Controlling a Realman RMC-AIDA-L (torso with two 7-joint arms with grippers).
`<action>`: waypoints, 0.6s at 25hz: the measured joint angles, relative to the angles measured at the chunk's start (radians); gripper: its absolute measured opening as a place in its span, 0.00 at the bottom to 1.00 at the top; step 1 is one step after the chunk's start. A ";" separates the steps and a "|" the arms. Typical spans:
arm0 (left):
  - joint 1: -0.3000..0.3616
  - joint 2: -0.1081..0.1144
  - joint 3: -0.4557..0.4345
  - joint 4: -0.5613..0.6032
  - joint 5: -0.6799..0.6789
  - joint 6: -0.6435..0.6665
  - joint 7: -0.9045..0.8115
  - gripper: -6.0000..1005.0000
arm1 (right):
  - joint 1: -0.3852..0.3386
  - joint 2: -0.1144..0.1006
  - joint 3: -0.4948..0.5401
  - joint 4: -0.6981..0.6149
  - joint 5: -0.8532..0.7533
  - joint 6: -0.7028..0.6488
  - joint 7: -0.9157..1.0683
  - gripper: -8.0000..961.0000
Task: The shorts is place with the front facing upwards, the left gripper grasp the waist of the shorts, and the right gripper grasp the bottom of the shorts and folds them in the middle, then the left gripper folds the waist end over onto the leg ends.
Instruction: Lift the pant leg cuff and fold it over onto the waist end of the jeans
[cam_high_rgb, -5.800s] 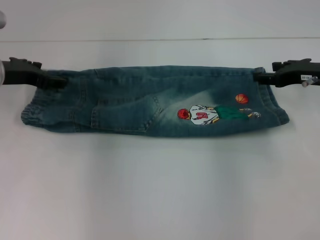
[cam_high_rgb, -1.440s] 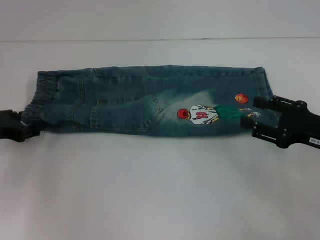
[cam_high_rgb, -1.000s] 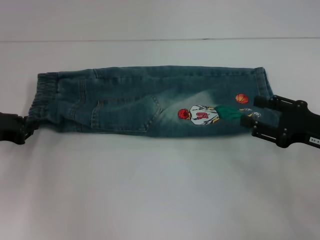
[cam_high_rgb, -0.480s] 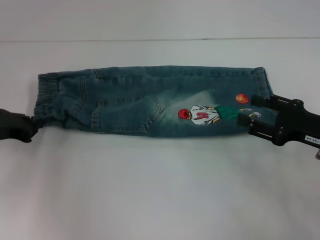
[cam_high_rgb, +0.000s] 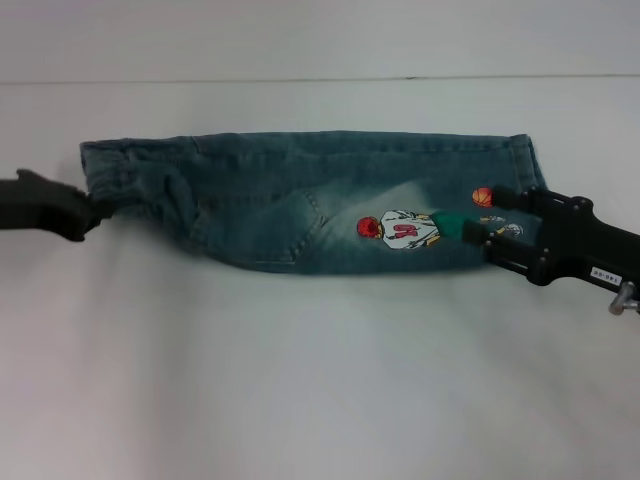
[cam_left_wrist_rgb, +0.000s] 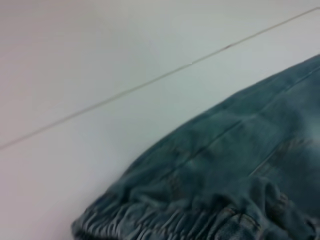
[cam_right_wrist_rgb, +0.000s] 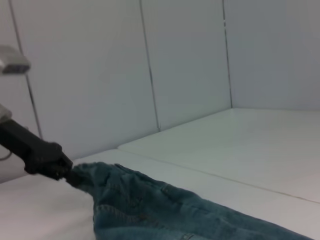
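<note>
Your left gripper pinches the gathered waist of the blue denim shorts, folded lengthwise on the white table; right gripper hovers open over the cartoon print. A thin pinch could slip mid-fold.

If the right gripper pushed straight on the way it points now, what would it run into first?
The right gripper points toward the robot's left along the shorts; its open fingers already hover over the denim, so it would likely pass above the cartoon print.
</note>
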 joint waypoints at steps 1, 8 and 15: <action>-0.007 -0.002 0.003 0.032 0.001 0.027 -0.024 0.06 | 0.004 0.000 0.000 0.015 0.008 0.006 -0.010 0.72; -0.065 -0.027 0.004 0.163 -0.005 0.111 -0.127 0.05 | 0.051 0.002 0.001 0.128 0.043 0.053 -0.102 0.71; -0.149 -0.033 0.004 0.172 -0.007 0.144 -0.176 0.06 | 0.092 0.005 0.001 0.276 0.166 0.088 -0.288 0.70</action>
